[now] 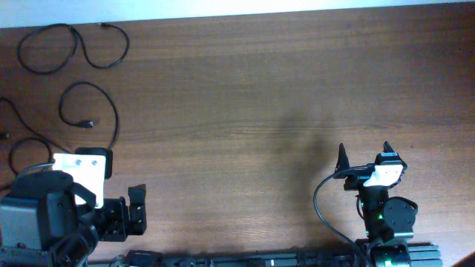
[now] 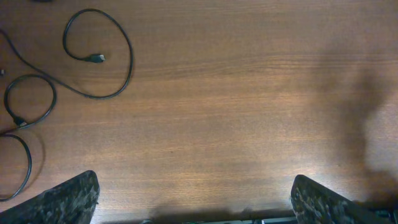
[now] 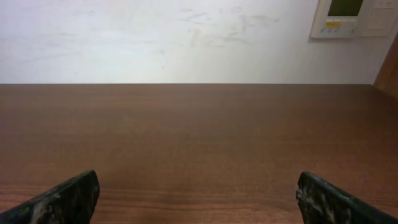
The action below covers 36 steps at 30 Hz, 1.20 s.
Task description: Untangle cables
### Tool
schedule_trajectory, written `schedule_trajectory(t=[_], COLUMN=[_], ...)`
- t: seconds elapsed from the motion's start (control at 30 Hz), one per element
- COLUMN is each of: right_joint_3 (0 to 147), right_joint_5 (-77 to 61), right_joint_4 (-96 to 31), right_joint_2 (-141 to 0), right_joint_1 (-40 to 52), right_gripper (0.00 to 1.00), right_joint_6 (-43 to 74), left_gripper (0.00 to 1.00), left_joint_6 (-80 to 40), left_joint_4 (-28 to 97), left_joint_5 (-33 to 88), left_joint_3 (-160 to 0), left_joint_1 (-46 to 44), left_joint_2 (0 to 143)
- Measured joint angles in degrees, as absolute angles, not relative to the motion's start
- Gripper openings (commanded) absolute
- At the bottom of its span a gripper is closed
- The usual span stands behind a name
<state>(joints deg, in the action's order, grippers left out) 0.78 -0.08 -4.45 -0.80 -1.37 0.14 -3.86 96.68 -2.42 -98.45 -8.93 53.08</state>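
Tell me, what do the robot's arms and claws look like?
Both are mostly black. The left claw has dark speckled fingers and a white square block behind it. The right claw has pointed black fingers, a small white block, a green light and a thick black wire looping out.

Overhead was bright and even, just a soft smudgy shadow on the tabletop (image 1: 223, 89). Left wrist view had warm glare mid-frame and went dim on the right. The wall (image 3: 186, 37) looked washed out.
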Motion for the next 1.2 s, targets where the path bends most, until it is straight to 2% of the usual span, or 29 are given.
schedule_trajectory(t=[0.83, 1.07, 1.2], right_joint_3=[0.78, 0.78, 0.78], right_joint_5=[-0.08, -0.08, -0.03], right_joint_4=[-4.45, -4.45, -4.43], right_joint_2=[-0.80, -0.80, -0.80], right_joint_1=[-1.37, -1.37, -1.37], right_gripper=[0.98, 0.98, 0.98], right_joint_6=[0.01, 0.01, 0.01], left_gripper=[0.99, 0.99, 0.99], left_joint_6=[-3.90, -4.32, -3.66], left_joint_4=[96.55, 92.71, 83.74], left_joint_5=[-2.33, -0.86, -0.78], left_joint_3=[-98.45, -95.50, -86.65], left_joint_1=[-9.76, -11.94, -11.94], left_joint_2=[53.08, 52.01, 48.73])
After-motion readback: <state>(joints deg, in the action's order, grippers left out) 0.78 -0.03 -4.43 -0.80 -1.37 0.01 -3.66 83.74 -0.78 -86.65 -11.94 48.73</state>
